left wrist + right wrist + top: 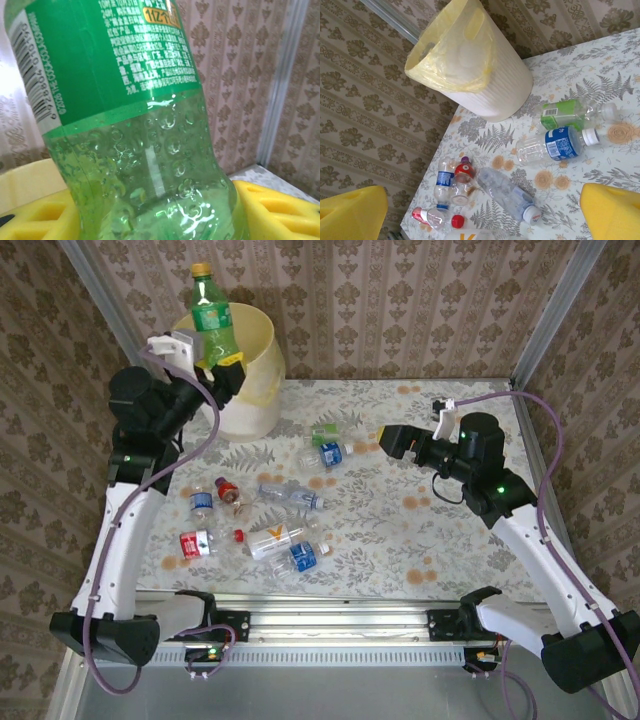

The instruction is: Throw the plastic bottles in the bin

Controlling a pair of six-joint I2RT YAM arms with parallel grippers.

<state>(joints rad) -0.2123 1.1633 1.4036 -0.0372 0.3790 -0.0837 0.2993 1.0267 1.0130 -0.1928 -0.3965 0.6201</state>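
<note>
Clasping one green bottle (215, 325) by one bin (255, 405), left jaws; right jaws agape; eight bottles (275, 538) loose.

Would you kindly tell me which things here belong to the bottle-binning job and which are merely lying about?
Job: green bottle in the left tool; bin; blue-labelled bottle, green-labelled bottle, orange-labelled bottle and the other loose bottles.
Lying about: floral tablecloth.
</note>
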